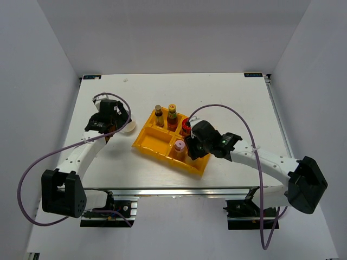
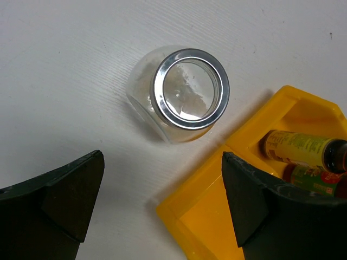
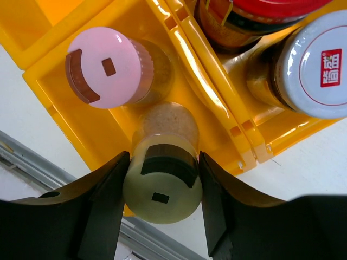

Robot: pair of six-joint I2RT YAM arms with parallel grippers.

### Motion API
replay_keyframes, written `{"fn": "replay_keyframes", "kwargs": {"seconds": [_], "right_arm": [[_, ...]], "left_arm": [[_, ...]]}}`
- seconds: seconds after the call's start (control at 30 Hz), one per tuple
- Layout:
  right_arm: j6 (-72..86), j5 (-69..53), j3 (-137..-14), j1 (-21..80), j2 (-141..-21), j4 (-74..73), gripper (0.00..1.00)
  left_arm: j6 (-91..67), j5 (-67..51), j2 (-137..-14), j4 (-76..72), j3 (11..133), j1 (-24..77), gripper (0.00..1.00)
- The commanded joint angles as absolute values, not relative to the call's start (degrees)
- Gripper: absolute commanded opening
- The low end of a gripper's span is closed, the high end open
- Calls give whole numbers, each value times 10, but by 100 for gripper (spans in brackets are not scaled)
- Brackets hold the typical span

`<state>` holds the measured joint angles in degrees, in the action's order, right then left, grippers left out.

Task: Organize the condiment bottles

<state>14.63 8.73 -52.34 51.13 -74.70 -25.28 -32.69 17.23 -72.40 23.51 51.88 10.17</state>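
At the near right part of the yellow tray [image 1: 152, 140], the right gripper [image 3: 162, 165] is closed on the pale-yellow-capped bottle [image 3: 162, 189]. One finger presses on each side of its cap. This bottle stands upright, its long axis is vertical and the cap points up to the wrist camera. The lower end is down inside the tray compartment. Just beside it, in the same compartment, the pink-capped bottle [image 3: 108, 67] also stands upright with the cap up. Across the divider are the red-capped jar [image 3: 271, 11] and the silver-lidded jar [image 3: 320, 65], both with lid up.

On the far side of the tray, the top view shows a slim dark-capped bottle [image 1: 159, 115] and a slim yellow-capped bottle [image 1: 172, 116]. They stand near each other, necks pointing up.

On the left, the clear glass jar [image 2: 187, 89] sits on the white table [image 2: 65, 65], outside the tray and near its left corner. Its silver-ringed lid faces up. It does not touch the tray. The left gripper [image 2: 162, 179] hangs over this place with its fingers [image 2: 59, 195] wide apart and holds nothing.
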Motion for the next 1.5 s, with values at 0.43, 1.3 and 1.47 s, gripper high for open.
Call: {"fn": "replay_keyframes", "kwargs": {"seconds": [0.43, 1.3, 1.47], "right_arm": [[136, 74, -505, 515, -755, -197, 85], [162, 305, -467, 512, -570, -251, 89], [164, 325, -462, 508, -567, -254, 89]], "left_arm": [[-332, 165, -831, 235, 623, 98, 98], [-344, 214, -984, 344, 769, 98, 98], [-346, 217, -1005, 349, 789, 98, 96]]}}
